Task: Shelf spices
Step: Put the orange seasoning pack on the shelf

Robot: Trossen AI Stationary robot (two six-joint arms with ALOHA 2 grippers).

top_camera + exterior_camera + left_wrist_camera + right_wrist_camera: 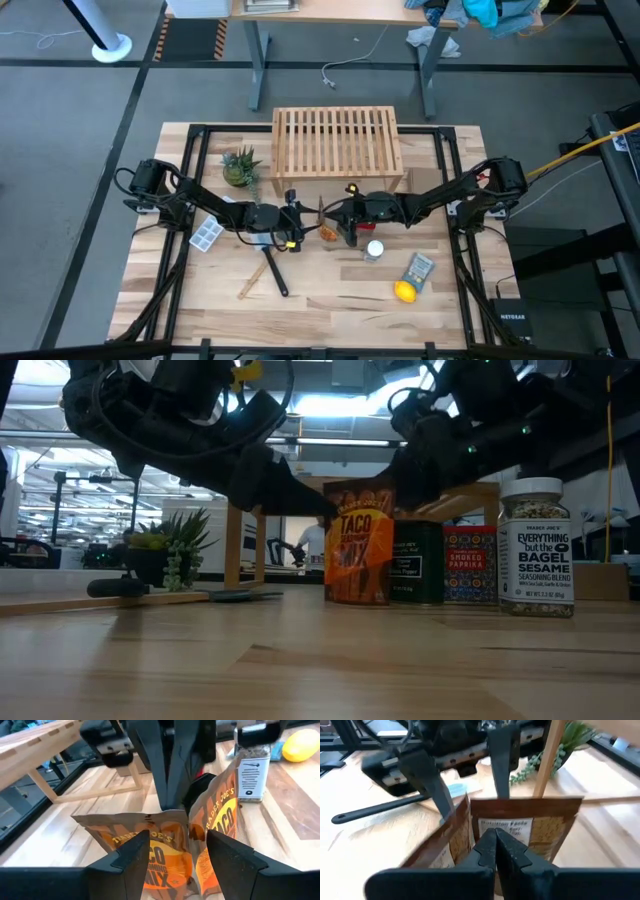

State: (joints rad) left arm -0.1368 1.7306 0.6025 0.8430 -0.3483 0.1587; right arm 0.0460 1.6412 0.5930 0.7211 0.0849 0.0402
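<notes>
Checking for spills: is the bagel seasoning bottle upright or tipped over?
Upright. The bagel seasoning bottle stands on its base on the table, white cap on top and label reading level, right of the red paprika box.

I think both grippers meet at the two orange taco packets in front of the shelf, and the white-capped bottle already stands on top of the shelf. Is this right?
Not quite. The white-capped bottle stands on the tabletop, not on the shelf; the high view shows it. The left gripper and right gripper do meet at the orange taco packets.
</notes>
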